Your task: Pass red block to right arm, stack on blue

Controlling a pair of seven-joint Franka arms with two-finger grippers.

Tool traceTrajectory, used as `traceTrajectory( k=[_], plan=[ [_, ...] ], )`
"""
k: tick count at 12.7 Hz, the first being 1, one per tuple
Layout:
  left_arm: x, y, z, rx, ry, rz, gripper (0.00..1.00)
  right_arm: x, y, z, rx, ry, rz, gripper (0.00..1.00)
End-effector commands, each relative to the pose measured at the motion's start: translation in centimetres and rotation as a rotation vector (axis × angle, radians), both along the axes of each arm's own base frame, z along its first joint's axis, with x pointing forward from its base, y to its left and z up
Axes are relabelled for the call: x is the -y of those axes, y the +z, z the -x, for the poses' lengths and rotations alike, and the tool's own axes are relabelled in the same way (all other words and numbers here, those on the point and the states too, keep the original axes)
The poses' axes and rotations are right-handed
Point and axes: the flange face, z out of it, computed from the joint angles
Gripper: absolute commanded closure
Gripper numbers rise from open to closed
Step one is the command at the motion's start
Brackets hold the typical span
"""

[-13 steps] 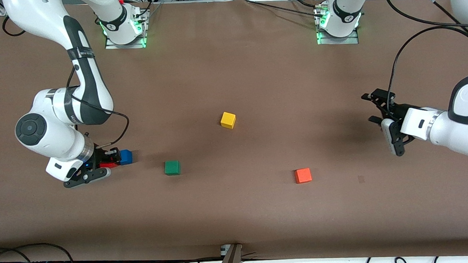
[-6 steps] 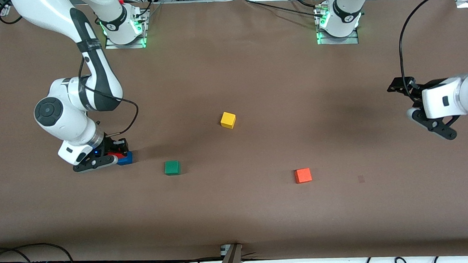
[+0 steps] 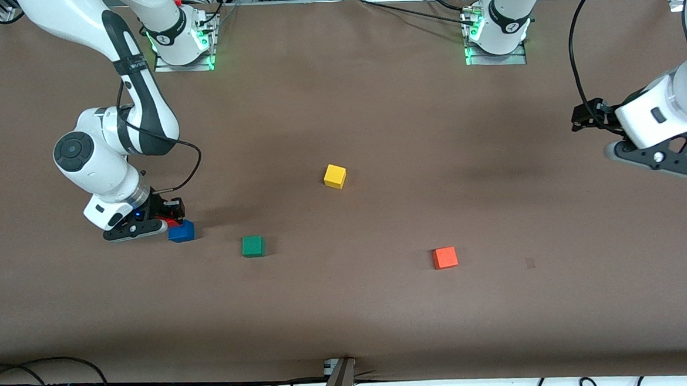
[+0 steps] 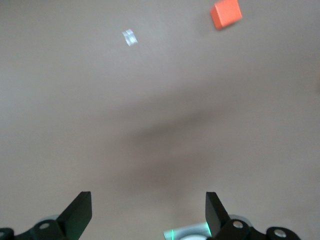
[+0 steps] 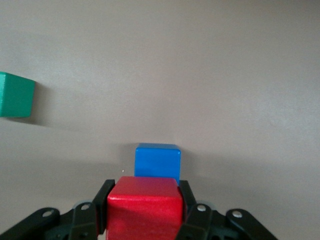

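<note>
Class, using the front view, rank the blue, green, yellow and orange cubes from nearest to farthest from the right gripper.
1. Blue cube, just beside the right gripper.
2. Green cube, toward the table's middle.
3. Yellow cube, mid-table.
4. Orange cube, toward the left arm's end.

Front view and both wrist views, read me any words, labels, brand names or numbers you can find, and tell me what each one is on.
No text can be read in any view.
Dark band on the right arm: faint marks, too small to read.
Round marks on the two arm bases: too small to read.
The red block, blue block, green block, yellow block and orange block: plain faces, no print.
</note>
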Motion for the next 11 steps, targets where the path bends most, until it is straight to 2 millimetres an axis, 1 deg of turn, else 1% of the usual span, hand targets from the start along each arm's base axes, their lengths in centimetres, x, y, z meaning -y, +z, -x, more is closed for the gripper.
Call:
traceTrajectory(
  k=[1, 2, 3, 4, 5, 7, 9, 11],
  plan=[
    [-0.2, -0.3, 4.1, 0.074, 0.077, -0.054, 0.00, 0.0, -0.3, 0.4, 0.033, -0.009, 0.011, 1.00],
    [0.1, -0.5, 4.3, 0.102, 0.136, -0.064, 0.00, 0.0, -1.0, 0.3, 0.037, -0.005, 0.017, 1.00],
    [0.2, -1.2, 4.1, 0.118, 0.162, -0.067, 0.00, 0.0, -1.5, 0.2, 0.047, -0.002, 0.022, 1.00],
    [-0.1, -1.1, 3.9, 0.138, 0.170, -0.063, 0.00, 0.1, -1.9, 0.1, 0.054, 0.000, 0.025, 1.00],
    [-0.4, -0.9, 3.8, 0.154, 0.176, -0.059, 0.00, 0.1, -2.1, 0.1, 0.058, 0.001, 0.027, 1.00],
    [-1.1, -0.9, 3.7, 0.153, 0.192, -0.057, 0.00, 0.1, -2.5, 0.0, 0.060, 0.000, 0.030, 1.00],
    [-1.2, -0.8, 3.8, 0.156, 0.223, -0.035, 0.00, 0.0, -2.6, 0.0, 0.062, 0.001, 0.030, 1.00],
    [-1.1, -1.2, 4.3, 0.163, 0.302, -0.037, 0.00, 0.0, -3.0, 0.0, 0.059, 0.000, 0.032, 1.00]
  ],
)
